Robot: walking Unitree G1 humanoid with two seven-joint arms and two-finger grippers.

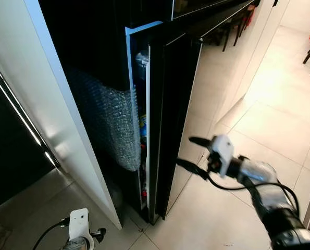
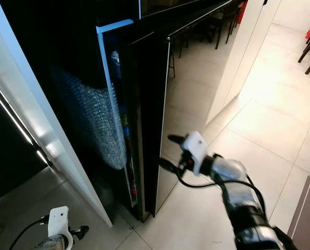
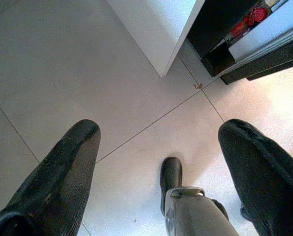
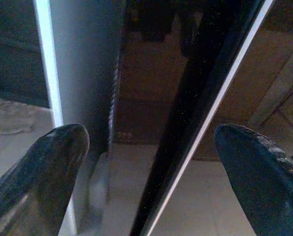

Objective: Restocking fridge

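The black glossy fridge door (image 1: 176, 104) stands a little ajar. Through the gap, bottles (image 1: 143, 125) show on the inner door shelf. My right gripper (image 1: 193, 154) is open and held just in front of the door's glossy face, near its lower half. In the right wrist view the door edge (image 4: 185, 147) runs between the spread fingertips (image 4: 62, 147). My left gripper (image 3: 158, 132) hangs low and open over the floor tiles, holding nothing. Red-capped bottles (image 3: 252, 15) sit at the bottom of the fridge.
Bubble wrap (image 1: 110, 125) covers part of the fridge side, next to a white panel (image 1: 45, 104) on the left. Pale tiled floor (image 1: 269, 120) stretches to the right. Dark chairs (image 1: 233, 23) stand further back. My foot (image 3: 172, 177) is below the left gripper.
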